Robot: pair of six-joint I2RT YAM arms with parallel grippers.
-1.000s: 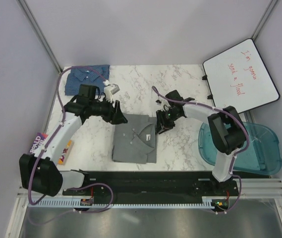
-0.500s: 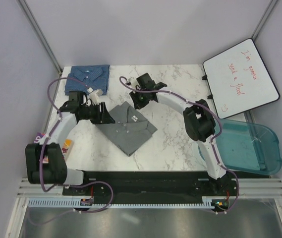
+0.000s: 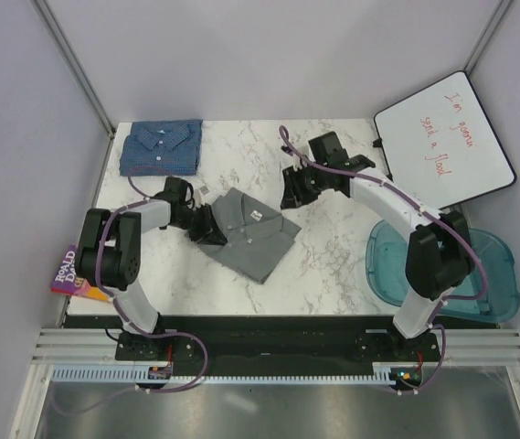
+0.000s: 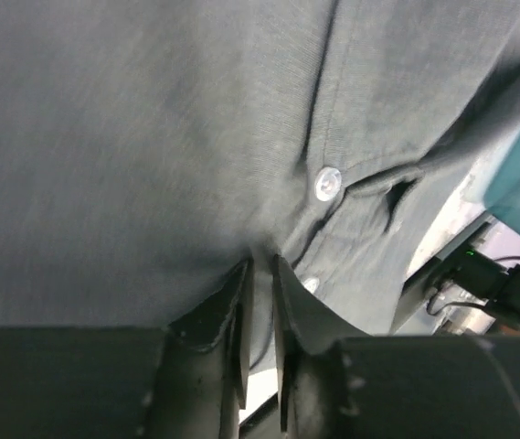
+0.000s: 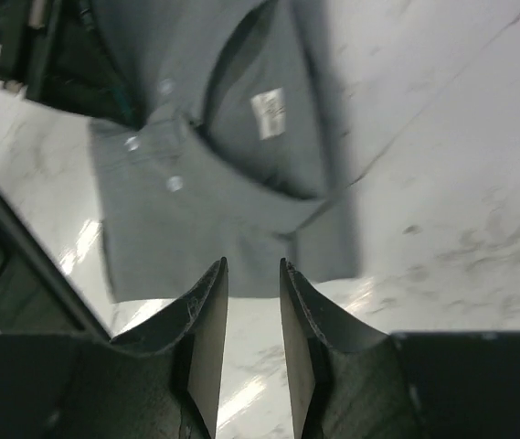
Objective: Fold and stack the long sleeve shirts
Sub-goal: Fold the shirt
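The plain grey shirt (image 3: pixel 246 230) lies folded and turned at an angle mid-table, collar and label up. My left gripper (image 3: pixel 201 222) is at its left edge, shut on a pinch of the grey cloth (image 4: pixel 150 137); the jaws (image 4: pixel 261 265) hold fabric between them near two buttons. My right gripper (image 3: pixel 291 187) hovers just right of the collar, apart from the shirt, its jaws a little apart and empty (image 5: pixel 253 265). The grey shirt (image 5: pixel 241 174) shows below it. The blue checked shirt (image 3: pixel 161 146) lies folded at the back left corner.
A colourful paperback book (image 3: pixel 75 272) hangs over the table's left edge. A whiteboard (image 3: pixel 442 137) leans at the back right. A teal plastic tray (image 3: pixel 451 261) sits off the right edge. Bare marble table (image 3: pixel 333 265) lies right of the grey shirt.
My right gripper has let go of the grey shirt's collar and moved up and back. My left arm has come down and shut its gripper on the shirt's left edge. The shirt has shifted slightly.
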